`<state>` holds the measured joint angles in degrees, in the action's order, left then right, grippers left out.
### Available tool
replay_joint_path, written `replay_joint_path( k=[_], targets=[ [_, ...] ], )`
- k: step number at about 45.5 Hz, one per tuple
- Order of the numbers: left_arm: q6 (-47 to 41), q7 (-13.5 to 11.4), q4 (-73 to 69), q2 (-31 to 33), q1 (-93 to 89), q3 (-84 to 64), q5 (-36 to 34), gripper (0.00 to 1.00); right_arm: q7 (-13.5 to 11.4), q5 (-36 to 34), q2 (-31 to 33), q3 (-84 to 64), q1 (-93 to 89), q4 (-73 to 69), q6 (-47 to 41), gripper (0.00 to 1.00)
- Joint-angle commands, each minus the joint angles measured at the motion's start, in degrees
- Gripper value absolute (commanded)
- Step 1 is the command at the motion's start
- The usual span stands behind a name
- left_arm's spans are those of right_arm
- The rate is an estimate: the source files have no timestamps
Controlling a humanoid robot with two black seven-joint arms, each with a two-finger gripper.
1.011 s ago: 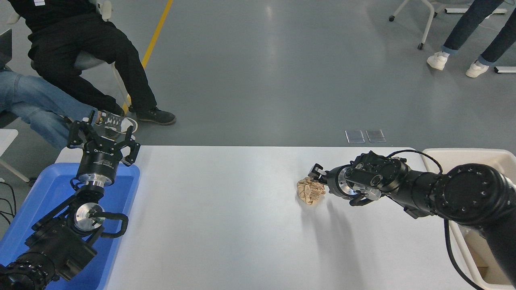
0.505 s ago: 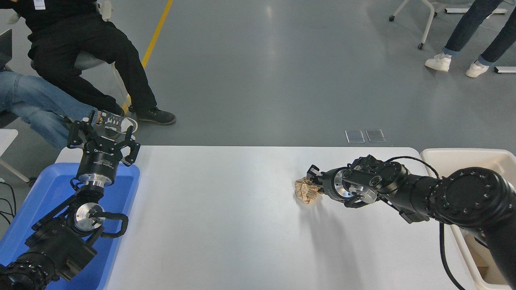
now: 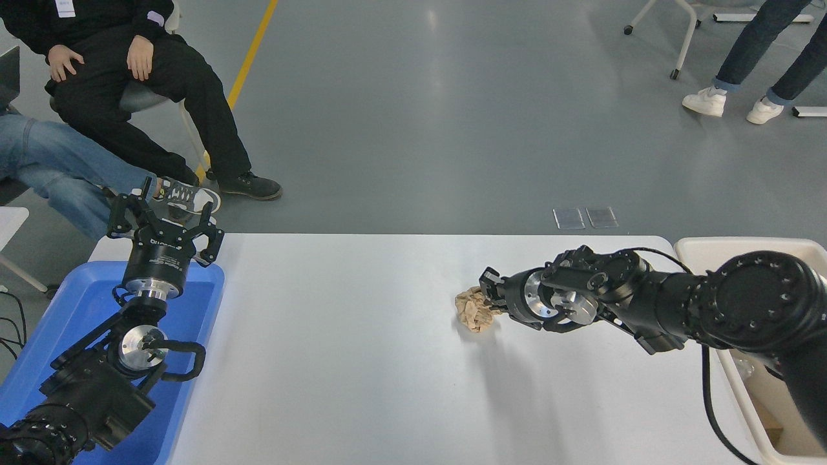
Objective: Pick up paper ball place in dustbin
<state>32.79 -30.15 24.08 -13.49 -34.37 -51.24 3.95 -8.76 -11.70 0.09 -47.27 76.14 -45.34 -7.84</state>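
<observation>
Right gripper [image 3: 489, 299] jaws clamped on paper ball [image 3: 473, 309]; left gripper [image 3: 165, 219] jaws spread.

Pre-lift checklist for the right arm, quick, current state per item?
1. Right pincer at the paper ball: ok, touching its right side.
2. Grip closed on the ball: cannot tell, the wrist hides the contact.
3. Ball clear of the white table: not ok, it looks still down on the surface.
4. Dustbin reachable: ok, at the table's right end, partly behind the arm.
5. Left pincer out of the way: ok, parked open over the blue tray.
</observation>
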Motion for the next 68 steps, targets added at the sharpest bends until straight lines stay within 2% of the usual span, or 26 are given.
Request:
replay_joint_path(
  k=[1,7,19,36,41,58,68],
  targets=[
    [0.0,0.0,0.0,0.0,0.0,0.0,0.0,0.99,0.4,-0.3,2.5,-9.9,10.3,-10.5,-1.1,0.00],
    [0.0,0.0,0.0,0.0,0.0,0.0,0.0,0.99,0.4,0.2,5.6,-14.4,17.3,-16.0,-3.8,0.00],
    [0.0,0.0,0.0,0.0,0.0,0.1,0.0,0.99,0.4,1.1,10.7,-15.7,29.7,-18.2,-15.4,0.00],
    [0.0,0.0,0.0,0.0,0.0,0.1,0.0,0.99,0.4,2.1,13.5,-16.0,42.0,-18.2,-28.8,0.00],
    [0.0,0.0,0.0,0.0,0.0,0.1,0.0,0.99,0.4,3.4,13.4,-16.3,45.9,-18.4,-37.0,0.00],
    [0.0,0.0,0.0,0.0,0.0,0.1,0.0,0.99,0.4,4.1,13.0,-18.6,58.7,-25.8,-37.2,0.00],
    [0.0,0.0,0.0,0.0,0.0,0.1,0.0,0.99,0.4,4.1,13.4,-19.1,60.2,-26.7,-37.2,0.00]
  ],
)
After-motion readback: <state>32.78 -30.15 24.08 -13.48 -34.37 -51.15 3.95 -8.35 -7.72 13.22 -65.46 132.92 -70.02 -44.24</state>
